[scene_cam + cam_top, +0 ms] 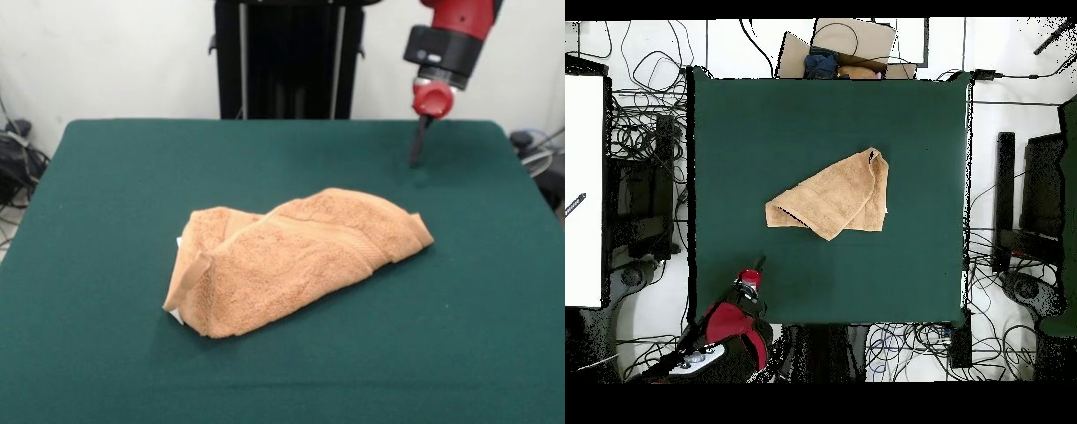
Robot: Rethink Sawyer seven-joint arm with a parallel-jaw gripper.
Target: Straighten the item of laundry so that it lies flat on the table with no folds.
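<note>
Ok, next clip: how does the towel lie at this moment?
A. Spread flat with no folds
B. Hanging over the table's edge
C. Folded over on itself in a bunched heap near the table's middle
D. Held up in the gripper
C: the orange-tan towel lies doubled over and bunched on the green table, and the gripper hangs apart from it near a table corner.

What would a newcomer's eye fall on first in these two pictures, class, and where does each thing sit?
The orange-tan towel draws the eye first: it lies folded over and bunched near the middle of the dark green table. Next comes the red and black arm, whose gripper hangs just above the table close to one corner, well apart from the towel.
</note>
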